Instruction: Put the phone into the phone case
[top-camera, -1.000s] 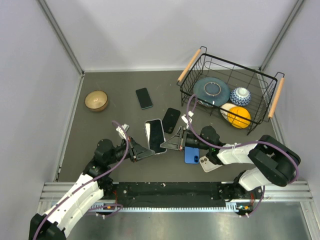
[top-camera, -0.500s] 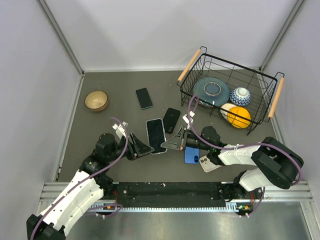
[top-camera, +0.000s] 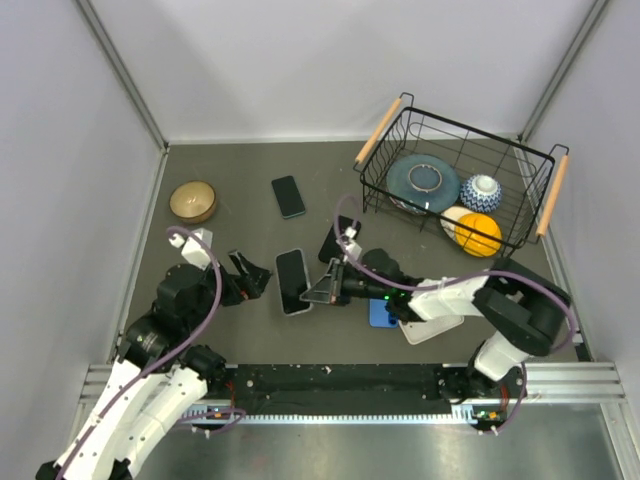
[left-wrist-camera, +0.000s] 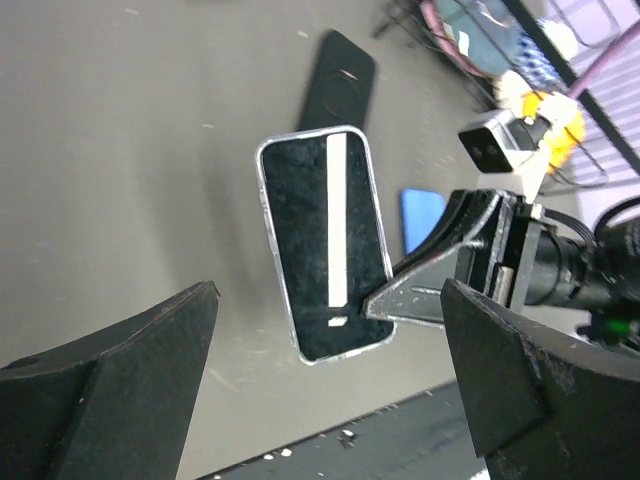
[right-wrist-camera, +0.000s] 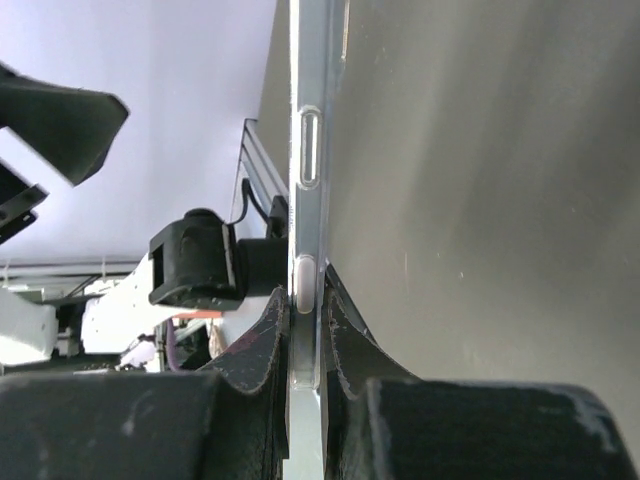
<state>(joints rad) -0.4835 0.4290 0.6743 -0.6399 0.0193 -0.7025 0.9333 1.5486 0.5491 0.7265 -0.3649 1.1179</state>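
The phone (top-camera: 292, 281), silver-edged with a dark screen facing up, is held up over the table's middle. My right gripper (top-camera: 322, 290) is shut on its right long edge; the right wrist view shows the phone's edge (right-wrist-camera: 305, 150) pinched between my right gripper (right-wrist-camera: 305, 310) pads. My left gripper (top-camera: 250, 280) stands open just left of the phone, touching nothing. In the left wrist view the phone (left-wrist-camera: 322, 245) shows beyond the wide gap of my left gripper (left-wrist-camera: 330, 295). A black phone case (top-camera: 330, 243) lies behind the right arm, and a blue one (top-camera: 383, 314) lies partly under it.
A wire basket (top-camera: 545, 195) at the back right holds a plate, a bowl and an orange thing. A wooden bowl (top-camera: 193, 201) sits at the left. Another dark phone (top-camera: 288, 196) lies farther back. A pale case (top-camera: 428, 330) lies beside the blue one.
My left gripper has opened, let go of the phone's left edge and drawn back to the left. My right gripper has carried the phone a little leftward.
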